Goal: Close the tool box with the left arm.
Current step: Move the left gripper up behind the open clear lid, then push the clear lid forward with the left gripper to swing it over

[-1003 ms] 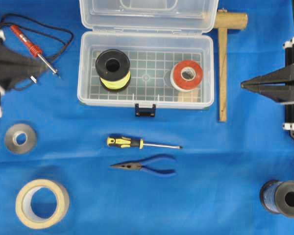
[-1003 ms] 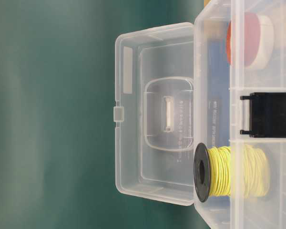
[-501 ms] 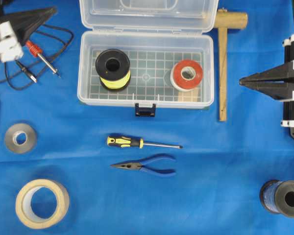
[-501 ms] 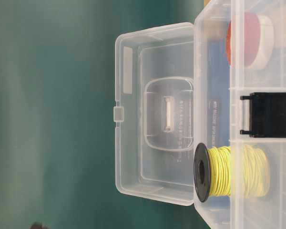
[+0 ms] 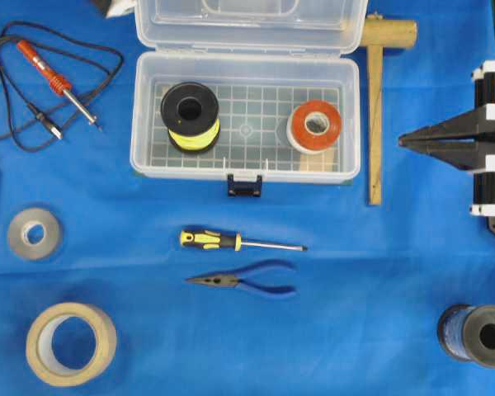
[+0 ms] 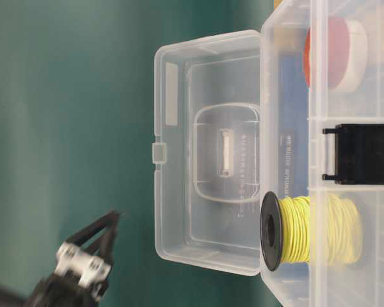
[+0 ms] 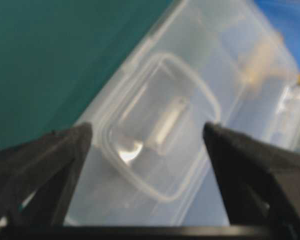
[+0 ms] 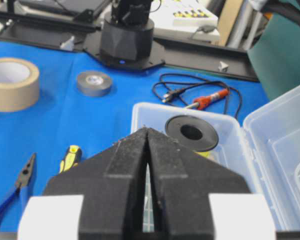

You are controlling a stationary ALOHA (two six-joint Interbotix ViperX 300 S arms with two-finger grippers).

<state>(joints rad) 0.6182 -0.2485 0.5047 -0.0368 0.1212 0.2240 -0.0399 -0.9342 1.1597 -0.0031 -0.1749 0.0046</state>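
Note:
The clear tool box (image 5: 145, 157) stands open at the table's back middle, its lid (image 5: 247, 25) upright behind it and its black latch (image 5: 244, 185) hanging at the front. Inside are a yellow wire spool (image 5: 190, 111) and a red tape roll (image 5: 313, 126). My left gripper (image 7: 147, 130) is open and empty, just behind the lid's outer face (image 7: 155, 150), apart from it. In the table-level view the left gripper (image 6: 112, 220) sits low, left of the lid (image 6: 179, 192). My right gripper (image 5: 404, 142) is shut and empty, right of the box.
A wooden mallet (image 5: 375, 107) lies right of the box and a soldering iron (image 5: 58, 78) with its cord on the left. A screwdriver (image 5: 231, 241) and pliers (image 5: 247, 282) lie in front. Grey tape (image 5: 33, 233), masking tape (image 5: 70, 342) and a dark spool (image 5: 478, 334) sit near the edges.
My left gripper has moved from the table's left side up and back, out past the overhead view's top edge, and now shows behind the lid. The right arm has barely moved.

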